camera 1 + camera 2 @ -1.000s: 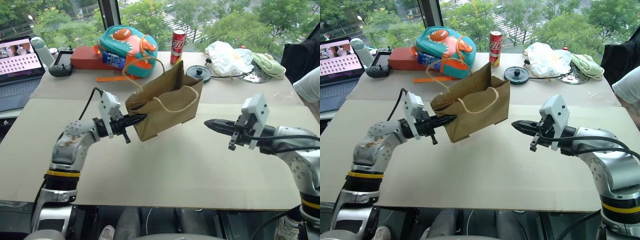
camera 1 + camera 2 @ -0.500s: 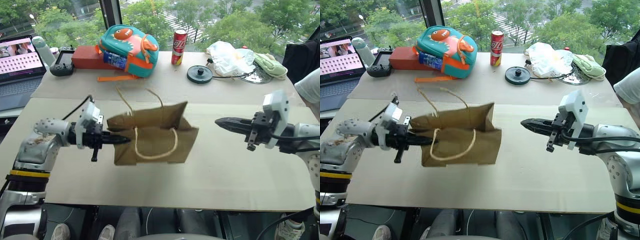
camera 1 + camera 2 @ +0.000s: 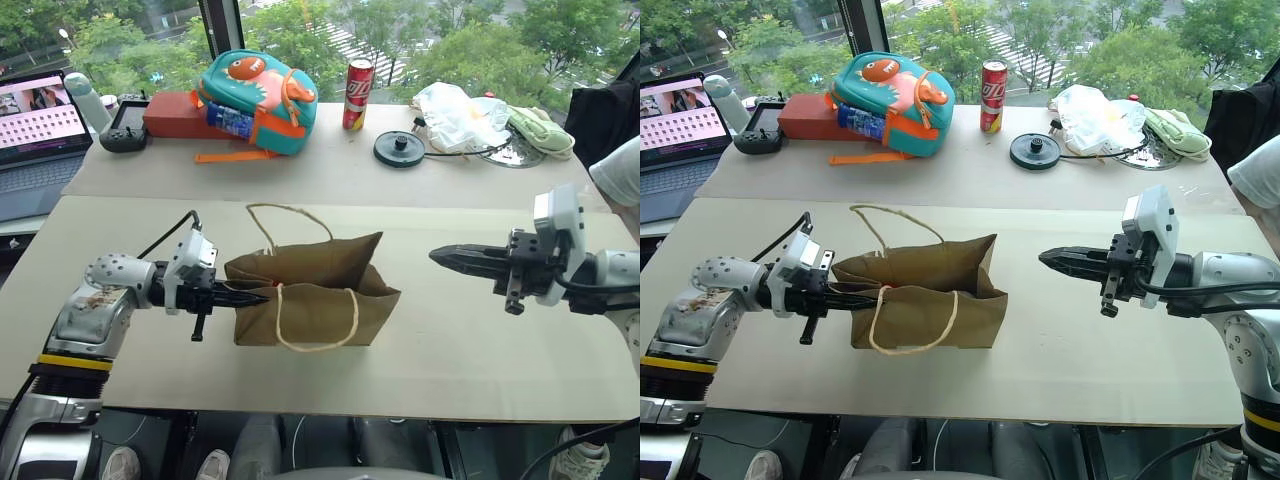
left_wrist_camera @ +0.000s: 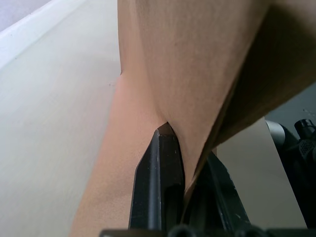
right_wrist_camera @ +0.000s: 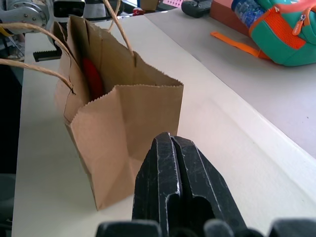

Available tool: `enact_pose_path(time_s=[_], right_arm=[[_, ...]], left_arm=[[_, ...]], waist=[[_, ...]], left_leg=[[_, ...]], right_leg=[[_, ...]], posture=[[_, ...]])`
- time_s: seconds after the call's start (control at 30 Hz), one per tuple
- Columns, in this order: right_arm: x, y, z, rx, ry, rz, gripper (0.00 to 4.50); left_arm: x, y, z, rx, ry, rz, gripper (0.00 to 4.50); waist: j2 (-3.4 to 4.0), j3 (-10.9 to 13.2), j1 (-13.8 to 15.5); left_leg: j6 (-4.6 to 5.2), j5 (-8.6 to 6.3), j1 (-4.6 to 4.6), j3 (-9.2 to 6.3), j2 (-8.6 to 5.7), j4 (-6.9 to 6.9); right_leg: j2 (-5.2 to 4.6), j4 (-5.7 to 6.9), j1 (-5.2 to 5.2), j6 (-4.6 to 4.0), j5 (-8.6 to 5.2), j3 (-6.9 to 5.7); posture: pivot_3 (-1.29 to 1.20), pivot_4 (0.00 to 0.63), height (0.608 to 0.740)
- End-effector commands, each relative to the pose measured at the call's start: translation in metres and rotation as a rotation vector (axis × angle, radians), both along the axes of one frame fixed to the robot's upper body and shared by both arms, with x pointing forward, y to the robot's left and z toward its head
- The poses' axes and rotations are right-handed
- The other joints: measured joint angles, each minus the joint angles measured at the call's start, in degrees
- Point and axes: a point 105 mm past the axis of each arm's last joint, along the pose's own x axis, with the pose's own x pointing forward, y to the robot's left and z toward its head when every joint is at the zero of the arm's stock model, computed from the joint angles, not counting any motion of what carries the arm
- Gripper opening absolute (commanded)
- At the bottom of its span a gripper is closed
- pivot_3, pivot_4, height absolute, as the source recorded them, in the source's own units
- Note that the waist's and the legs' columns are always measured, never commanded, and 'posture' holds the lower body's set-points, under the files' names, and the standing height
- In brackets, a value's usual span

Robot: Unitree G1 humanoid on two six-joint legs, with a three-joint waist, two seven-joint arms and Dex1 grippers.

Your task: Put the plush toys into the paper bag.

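We found the paper bag (image 3: 315,300) resting upright on the counter (image 3: 480,350), a red plush toy (image 5: 93,79) visible inside it. Our left tool (image 3: 262,297) was pinched tight on the bag's side edge. Our right tool (image 3: 437,257) hovered well apart with fingers pressed together, holding nothing.

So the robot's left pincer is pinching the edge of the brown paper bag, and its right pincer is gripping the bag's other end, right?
Not quite. The left pincer does pinch the paper bag at its edge, but the right pincer grips nothing: it is shut and hangs in the air apart from the bag, as the left eye view shows.
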Motion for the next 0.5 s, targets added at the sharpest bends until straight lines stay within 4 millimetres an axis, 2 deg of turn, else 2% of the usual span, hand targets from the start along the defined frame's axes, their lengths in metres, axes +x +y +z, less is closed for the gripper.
enact_pose_path(time_s=[0.03, 0.13, 0.37, 0.5], right_arm=[[-0.003, 0.001, 0.008, -0.017, -0.037, 0.012, 0.00], [-0.003, 0.000, 0.007, -0.022, -0.033, 0.010, 0.00], [-0.004, -0.003, 0.004, -0.037, -0.019, 0.010, 0.00], [-0.004, -0.003, 0.002, -0.051, -0.012, 0.017, 0.00]], left_arm=[[-0.003, -0.002, 0.006, 0.023, -0.043, -0.022, 1.08], [-0.005, 0.001, 0.015, 0.015, -0.014, -0.016, 2.10], [-0.014, 0.010, 0.040, 0.011, 0.017, 0.004, 2.10], [-0.021, 0.019, 0.062, 0.021, 0.058, 0.000, 2.10]], waist=[[0.00, 0.0, 0.0], [0.00, 0.0, 0.0], [0.00, 0.0, 0.0], [0.01, 0.0, -0.1]], left_leg=[[0.00, 0.00, 0.00, 0.00, 0.00, 0.00], [0.00, 0.00, 0.00, 0.00, 0.00, 0.00], [0.00, 0.00, 0.01, 0.00, 0.01, 0.00], [0.00, 0.00, 0.02, 0.00, 0.03, 0.00]], right_leg=[[0.00, 0.00, 0.00, 0.00, 0.00, 0.00], [0.00, 0.00, -0.01, 0.00, 0.00, 0.00], [0.00, 0.02, 0.00, 0.01, -0.01, -0.01], [0.01, 0.03, -0.02, 0.02, -0.02, 0.00]], posture=[[0.00, 0.150, 0.733], [0.00, 0.150, 0.733], [0.00, 0.150, 0.733], [0.00, 0.150, 0.733]])
